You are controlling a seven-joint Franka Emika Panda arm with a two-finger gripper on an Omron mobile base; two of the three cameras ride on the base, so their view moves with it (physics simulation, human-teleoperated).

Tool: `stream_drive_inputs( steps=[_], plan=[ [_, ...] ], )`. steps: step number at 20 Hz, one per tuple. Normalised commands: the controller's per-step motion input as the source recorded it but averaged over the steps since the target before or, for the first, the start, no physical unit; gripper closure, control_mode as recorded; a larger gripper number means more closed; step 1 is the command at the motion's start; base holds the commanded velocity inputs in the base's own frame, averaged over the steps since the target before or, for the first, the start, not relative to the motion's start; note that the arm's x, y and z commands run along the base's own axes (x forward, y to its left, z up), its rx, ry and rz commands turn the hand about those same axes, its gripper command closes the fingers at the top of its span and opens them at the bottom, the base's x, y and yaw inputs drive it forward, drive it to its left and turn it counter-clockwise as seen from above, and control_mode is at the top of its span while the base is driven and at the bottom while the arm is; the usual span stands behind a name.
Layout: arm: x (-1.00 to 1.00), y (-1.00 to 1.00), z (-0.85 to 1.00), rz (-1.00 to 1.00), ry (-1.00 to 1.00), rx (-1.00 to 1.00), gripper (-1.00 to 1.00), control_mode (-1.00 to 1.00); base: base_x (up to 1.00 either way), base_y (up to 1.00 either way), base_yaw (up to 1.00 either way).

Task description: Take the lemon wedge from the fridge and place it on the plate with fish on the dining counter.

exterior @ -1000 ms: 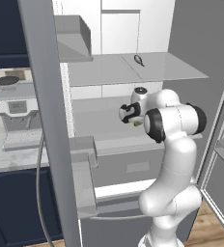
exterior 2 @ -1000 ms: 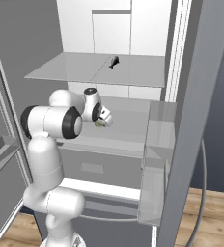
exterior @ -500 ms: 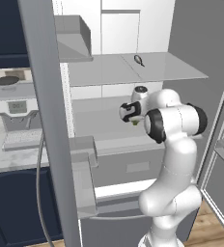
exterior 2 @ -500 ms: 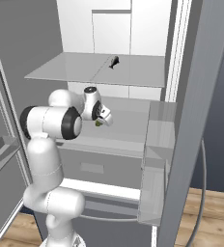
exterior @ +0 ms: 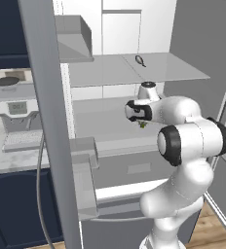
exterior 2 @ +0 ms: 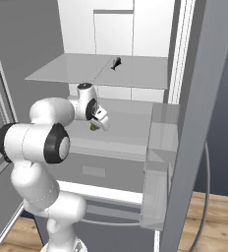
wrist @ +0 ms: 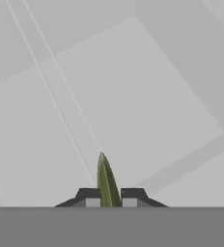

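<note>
Two dark fingertips of your gripper sit clamped on the thin olive-green lemon wedge; it is already off the grey fridge shelf, so back out slowly.

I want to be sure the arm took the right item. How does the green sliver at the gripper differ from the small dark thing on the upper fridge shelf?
The lemon wedge is olive-green, straight and pointed; the dark object is near black and curled. The wedge is pinched between the fingertips of the gripper, over the lower shelf; the dark object lies untouched on the upper shelf. Both are tiny beside the gripper and sit inside the open fridge.
</note>
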Motion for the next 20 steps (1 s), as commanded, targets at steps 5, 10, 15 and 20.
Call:
stream_drive_inputs(
  steps=[5,10,15,20],
  plan=[
    [-1.00,-0.02,0.19,-0.03,0.00,0.00,1.00,-1.00,0.00,0.00,0.00],
    [-1.00,-0.23,0.04,0.00,-0.10,0.01,1.00,-1.00,0.00,0.00,0.00],
    [-1.00,-0.18,0.85,0.00,-0.21,0.08,1.00,-1.00,0.00,0.00,0.00],
    [-0.89,0.03,1.00,0.00,-0.28,0.01,1.00,-1.00,0.00,0.00,0.00]
  ],
)
